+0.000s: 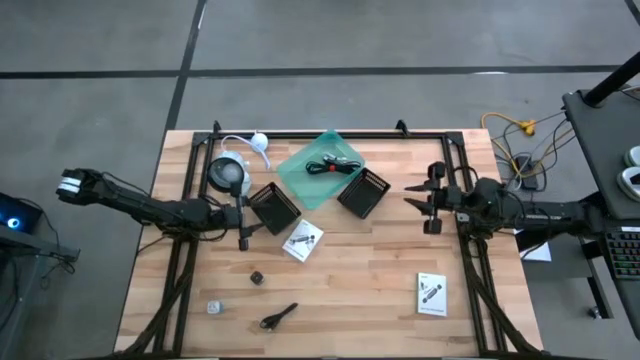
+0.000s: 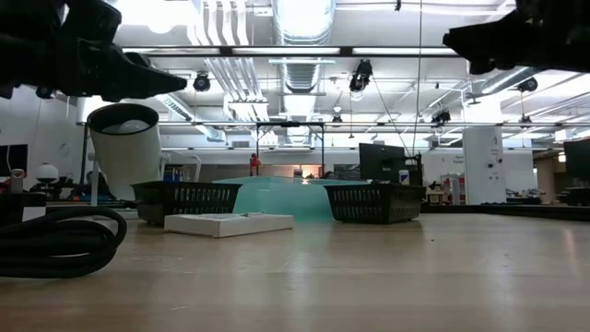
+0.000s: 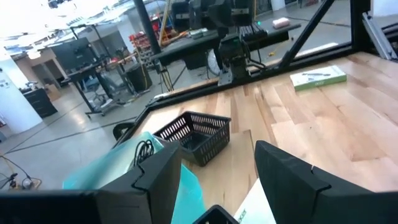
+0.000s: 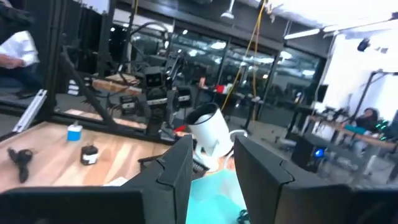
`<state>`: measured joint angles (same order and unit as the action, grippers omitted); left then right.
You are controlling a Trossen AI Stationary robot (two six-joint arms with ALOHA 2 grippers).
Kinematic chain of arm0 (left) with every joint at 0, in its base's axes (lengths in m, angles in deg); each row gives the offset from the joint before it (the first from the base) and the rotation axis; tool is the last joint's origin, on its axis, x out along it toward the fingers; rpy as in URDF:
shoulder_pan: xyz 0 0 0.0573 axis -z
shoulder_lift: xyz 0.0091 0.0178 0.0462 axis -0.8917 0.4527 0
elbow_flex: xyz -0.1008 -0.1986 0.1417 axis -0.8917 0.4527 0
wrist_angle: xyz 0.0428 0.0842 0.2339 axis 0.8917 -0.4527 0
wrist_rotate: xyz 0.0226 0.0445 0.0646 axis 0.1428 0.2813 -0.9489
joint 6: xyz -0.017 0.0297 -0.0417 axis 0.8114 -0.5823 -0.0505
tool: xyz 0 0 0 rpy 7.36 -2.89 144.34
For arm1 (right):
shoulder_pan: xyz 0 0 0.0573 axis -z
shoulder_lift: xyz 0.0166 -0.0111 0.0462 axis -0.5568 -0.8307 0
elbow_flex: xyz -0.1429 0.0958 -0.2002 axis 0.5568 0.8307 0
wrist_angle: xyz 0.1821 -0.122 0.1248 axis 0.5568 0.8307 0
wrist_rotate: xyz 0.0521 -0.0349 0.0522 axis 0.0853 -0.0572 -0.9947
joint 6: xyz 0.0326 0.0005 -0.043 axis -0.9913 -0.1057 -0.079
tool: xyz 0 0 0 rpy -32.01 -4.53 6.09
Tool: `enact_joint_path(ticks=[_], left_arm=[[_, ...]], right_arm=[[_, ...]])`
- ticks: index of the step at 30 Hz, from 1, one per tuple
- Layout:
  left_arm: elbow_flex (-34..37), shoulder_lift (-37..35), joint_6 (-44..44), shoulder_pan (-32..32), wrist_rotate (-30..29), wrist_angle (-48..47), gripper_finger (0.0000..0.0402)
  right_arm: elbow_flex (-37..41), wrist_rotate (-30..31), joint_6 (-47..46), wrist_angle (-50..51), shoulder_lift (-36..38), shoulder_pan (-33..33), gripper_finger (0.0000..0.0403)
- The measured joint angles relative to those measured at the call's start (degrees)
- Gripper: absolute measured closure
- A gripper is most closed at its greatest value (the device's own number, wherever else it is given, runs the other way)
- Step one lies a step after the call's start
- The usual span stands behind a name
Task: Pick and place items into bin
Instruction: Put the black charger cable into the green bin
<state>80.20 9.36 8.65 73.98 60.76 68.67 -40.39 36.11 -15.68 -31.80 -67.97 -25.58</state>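
The left gripper [image 1: 243,222], fingers apart and empty, hovers just beside a white packet [image 1: 302,241], which lies toward the table's middle, tilted diagonally. That arm is the nearer one. The right gripper [image 1: 424,203], also apart and empty, hangs to the right of the green bin [image 1: 296,170], where a black cable [image 1: 333,167] already lies.

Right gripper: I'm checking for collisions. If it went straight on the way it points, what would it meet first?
Probably the black mesh basket, which lies just ahead of the open right gripper. The gripper may ride above it; height is unclear.
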Motion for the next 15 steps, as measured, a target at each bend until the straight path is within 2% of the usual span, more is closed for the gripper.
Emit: enact_joint_path(ticks=[5, 8, 10, 15], left_arm=[[-1.6, 3.7, 0.0, 0.0, 1.2, 4.7, 0.0213], [-3.8, 6.5, 0.1, 0.3, 6.5, 9.2, 0.0213], [-6.6, 8.9, 0.0, 1.1, 8.8, 10.3, 0.0213], [-16.8, 18.2, 1.4, 3.9, 8.8, 8.3, 0.0213]], right_arm=[[2.1, -0.1, 1.0, -0.1, 2.2, 0.0, 0.0305], [2.5, -0.2, 1.4, -0.2, 2.1, 0.0, 0.0308], [2.5, -0.1, 1.6, -0.3, 2.0, 0.0, 0.0311], [3.0, -0.2, 0.1, 1.0, 1.8, 0.0, 0.0314]])
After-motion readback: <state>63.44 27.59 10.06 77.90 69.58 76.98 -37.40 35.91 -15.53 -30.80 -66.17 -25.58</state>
